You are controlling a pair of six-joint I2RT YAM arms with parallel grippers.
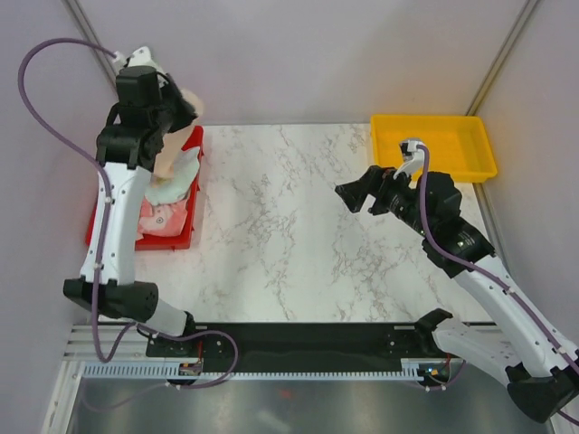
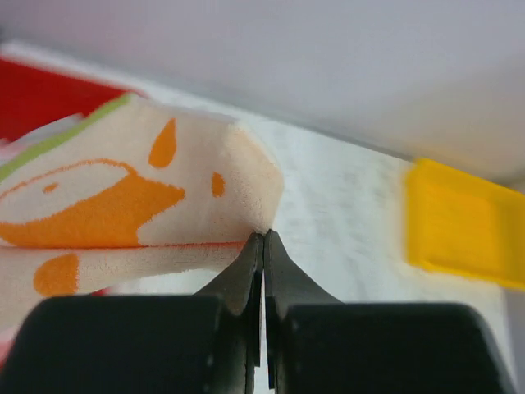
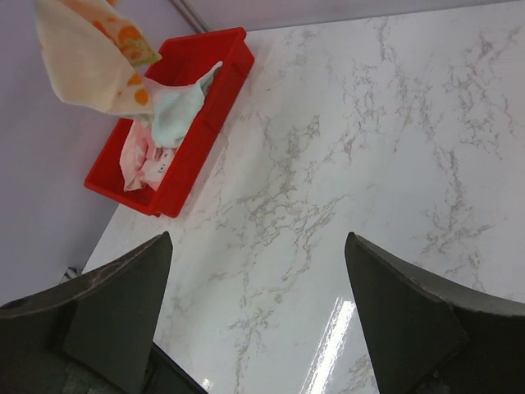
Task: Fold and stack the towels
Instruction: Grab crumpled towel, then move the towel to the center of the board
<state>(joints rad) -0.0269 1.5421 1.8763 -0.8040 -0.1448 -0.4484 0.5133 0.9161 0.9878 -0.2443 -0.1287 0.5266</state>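
Note:
My left gripper [image 2: 264, 236] is shut on the edge of a cream towel with orange prints [image 2: 123, 189], lifted above the red tray [image 1: 184, 237]. In the top view the left gripper [image 1: 185, 113] sits over the tray's far end and the cream towel [image 1: 172, 155] hangs down from it. In the tray lie a mint green towel [image 3: 176, 111] and a pink towel [image 3: 143, 160], partly under the hanging one. My right gripper [image 3: 258, 238] stands open above bare marble, well to the right of the tray, with nothing between its fingers.
A yellow tray [image 1: 432, 145] stands at the back right corner of the marble table [image 1: 289, 226], behind the right arm. The red tray sits at the table's left edge. Grey walls close in at the back and on both sides.

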